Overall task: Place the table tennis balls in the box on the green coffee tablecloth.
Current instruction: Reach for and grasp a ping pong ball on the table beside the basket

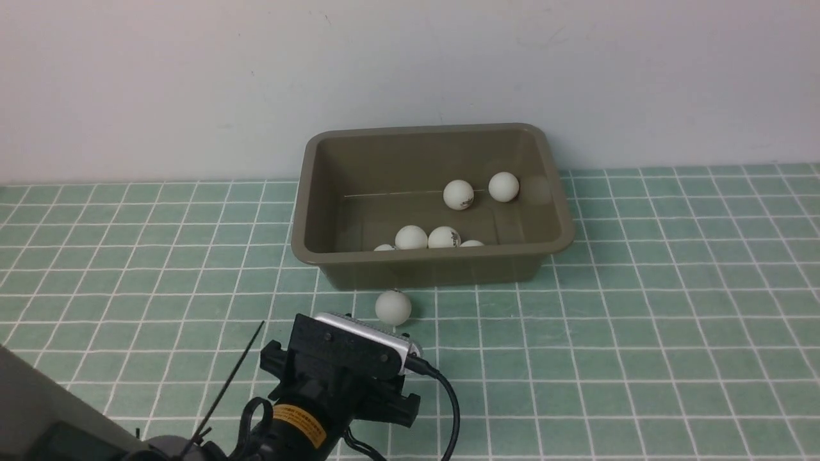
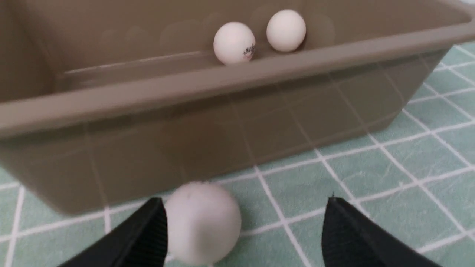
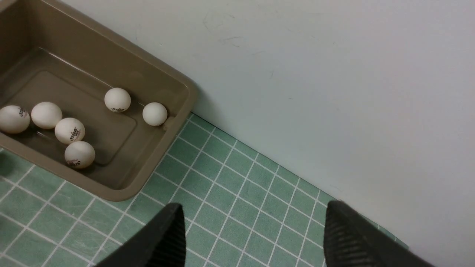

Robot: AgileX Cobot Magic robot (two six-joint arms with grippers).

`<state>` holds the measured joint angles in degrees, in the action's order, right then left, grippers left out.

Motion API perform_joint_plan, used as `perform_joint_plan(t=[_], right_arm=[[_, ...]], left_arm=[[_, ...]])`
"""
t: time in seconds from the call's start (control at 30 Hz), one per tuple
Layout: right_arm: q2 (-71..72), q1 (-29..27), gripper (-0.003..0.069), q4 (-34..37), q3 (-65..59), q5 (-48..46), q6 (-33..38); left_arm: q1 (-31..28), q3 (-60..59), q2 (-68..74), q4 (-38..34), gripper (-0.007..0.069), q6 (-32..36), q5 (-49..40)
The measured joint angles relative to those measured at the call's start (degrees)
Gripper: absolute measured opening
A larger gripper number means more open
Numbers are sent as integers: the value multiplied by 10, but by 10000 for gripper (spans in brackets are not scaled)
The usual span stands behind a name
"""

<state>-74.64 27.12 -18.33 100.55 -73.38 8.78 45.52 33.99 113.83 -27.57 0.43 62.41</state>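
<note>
The olive-brown box (image 1: 429, 256) stands on the green coffee tablecloth (image 1: 640, 320) against the wall, with several white table tennis balls (image 1: 459, 194) inside. One more ball (image 1: 393, 306) lies on the cloth just in front of the box's near wall. In the left wrist view this ball (image 2: 202, 222) sits between the fingers of my open left gripper (image 2: 243, 199), close against one finger (image 2: 148, 233) and well apart from the other. My left wrist (image 1: 349, 358) hides those fingers in the front view. My right gripper (image 3: 255, 205) hangs open and empty above the cloth, beside the box (image 3: 122, 193).
A pale wall (image 1: 192, 83) rises directly behind the box. The cloth stretches wide on both sides of the box. A grey edge (image 1: 38, 397) cuts the lower left corner of the front view.
</note>
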Motion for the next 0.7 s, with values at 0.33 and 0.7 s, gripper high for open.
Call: perform_joint_plan(t=[0.33,0.7], right_arm=[[0,0,457,3,0,0,0],[0,0,457,6,0,0,0]], left_arm=[[-47,16,4,41,503,4,-35],[-65,16,12,89,503,-18,-37]])
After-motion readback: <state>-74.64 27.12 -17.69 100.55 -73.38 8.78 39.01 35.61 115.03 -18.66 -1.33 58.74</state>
